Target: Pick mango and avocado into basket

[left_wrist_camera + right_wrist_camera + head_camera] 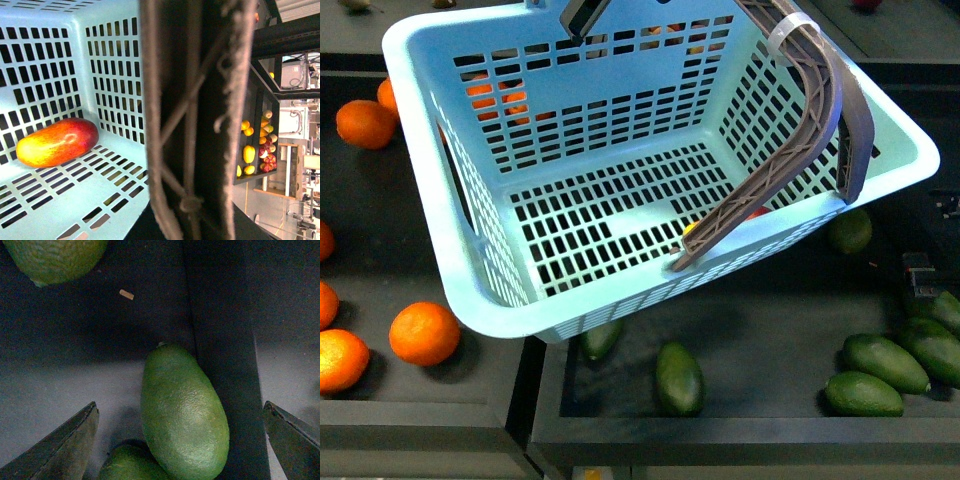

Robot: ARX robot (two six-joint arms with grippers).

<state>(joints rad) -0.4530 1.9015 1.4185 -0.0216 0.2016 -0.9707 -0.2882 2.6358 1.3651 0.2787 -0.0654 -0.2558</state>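
Observation:
The light teal basket hangs tilted above the trays, and its brown handle fills the left wrist view. My left gripper is shut on the basket at the top edge of the front view. A red-to-yellow mango lies inside on the slotted bottom; in the front view the handle mostly hides it. A dark green avocado lies between the spread fingers of my open right gripper, and a second one touches it underneath.
More avocados lie in the dark tray below and right of the basket, several of them at the right edge. Oranges fill the tray at left. A raised divider separates the two trays. A fruit shelf stands far off.

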